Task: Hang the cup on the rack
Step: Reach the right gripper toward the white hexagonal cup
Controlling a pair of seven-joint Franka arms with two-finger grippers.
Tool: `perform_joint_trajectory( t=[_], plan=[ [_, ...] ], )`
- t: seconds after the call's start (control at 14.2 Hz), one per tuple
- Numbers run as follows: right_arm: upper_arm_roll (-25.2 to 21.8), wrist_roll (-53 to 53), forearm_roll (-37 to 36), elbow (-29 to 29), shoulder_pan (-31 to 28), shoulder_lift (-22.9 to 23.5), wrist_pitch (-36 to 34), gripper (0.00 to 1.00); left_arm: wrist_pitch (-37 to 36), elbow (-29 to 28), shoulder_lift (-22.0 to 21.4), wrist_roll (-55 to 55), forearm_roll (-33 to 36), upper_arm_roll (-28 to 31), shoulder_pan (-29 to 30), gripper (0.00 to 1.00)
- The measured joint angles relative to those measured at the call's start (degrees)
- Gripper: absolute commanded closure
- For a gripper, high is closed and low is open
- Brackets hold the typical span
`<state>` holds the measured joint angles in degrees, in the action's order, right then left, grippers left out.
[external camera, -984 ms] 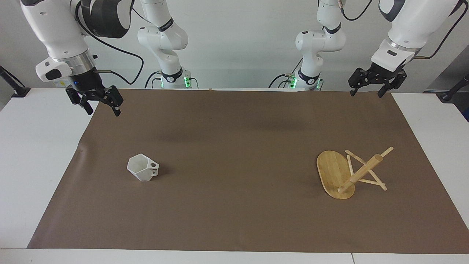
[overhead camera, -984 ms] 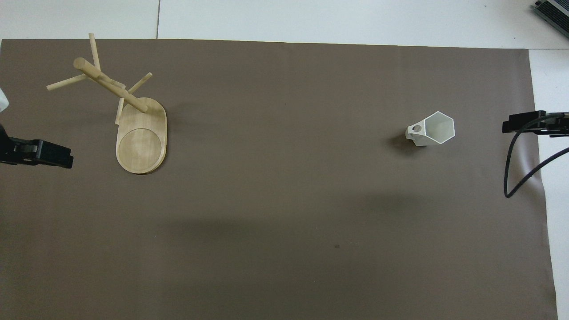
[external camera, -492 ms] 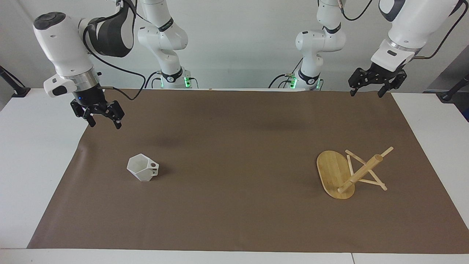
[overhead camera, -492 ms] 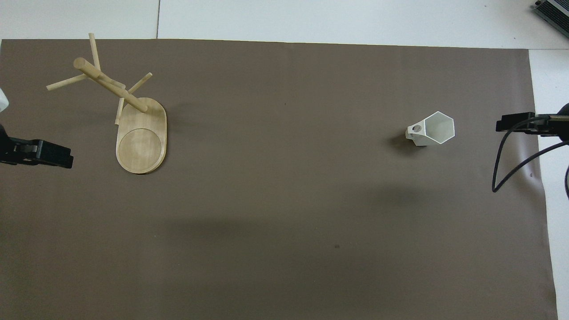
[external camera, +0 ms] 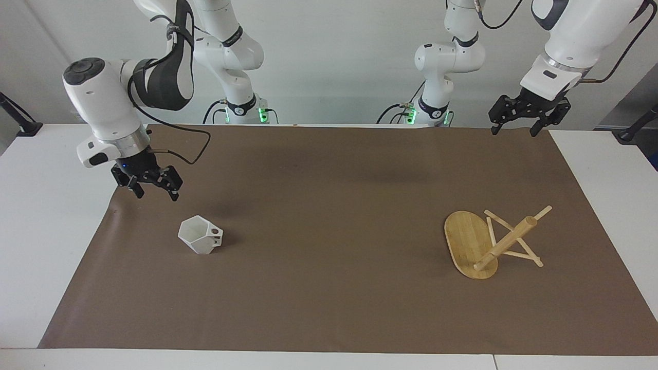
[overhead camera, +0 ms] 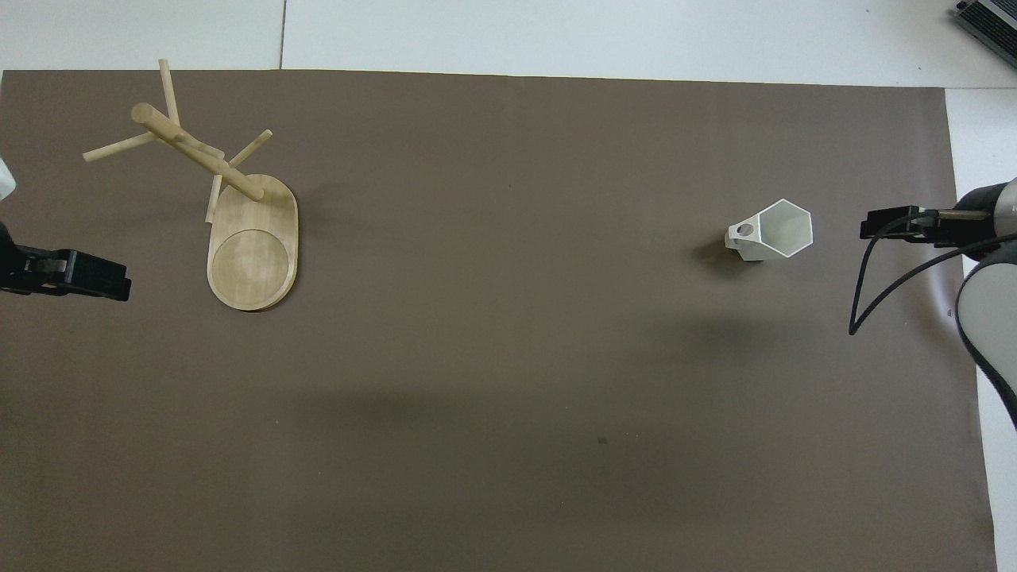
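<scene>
White and full of flat sides, the cup [external camera: 200, 235] stands upright on the brown mat [external camera: 329, 288] toward the right arm's end of the worktop [external camera: 46, 216], with its blocky handle pointing toward the middle. Over the mat's edge close to the cup hangs the right pincer [external camera: 149, 185], up in the air with its fingers spread wide and nothing in them. The bamboo mug rack [external camera: 488, 242] stands on its oval base toward the left arm's end, well apart from the cup, while the left pincer [external camera: 518, 122] waits high over the mat near the rack, wide open too.
</scene>
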<state>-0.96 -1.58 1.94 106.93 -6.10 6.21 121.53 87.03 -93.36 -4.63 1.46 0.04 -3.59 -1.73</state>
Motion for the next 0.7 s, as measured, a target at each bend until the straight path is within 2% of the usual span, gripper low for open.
perform_joint_trajectory(
  t=[0.7],
  plan=[
    [0.26, 0.0, 0.0, 4.71, 2.53, 6.03, 12.38, 0.0, 0.0, 0.0, 0.0, -0.02, 0.0, 0.0, 0.0, 0.0]
  ],
)
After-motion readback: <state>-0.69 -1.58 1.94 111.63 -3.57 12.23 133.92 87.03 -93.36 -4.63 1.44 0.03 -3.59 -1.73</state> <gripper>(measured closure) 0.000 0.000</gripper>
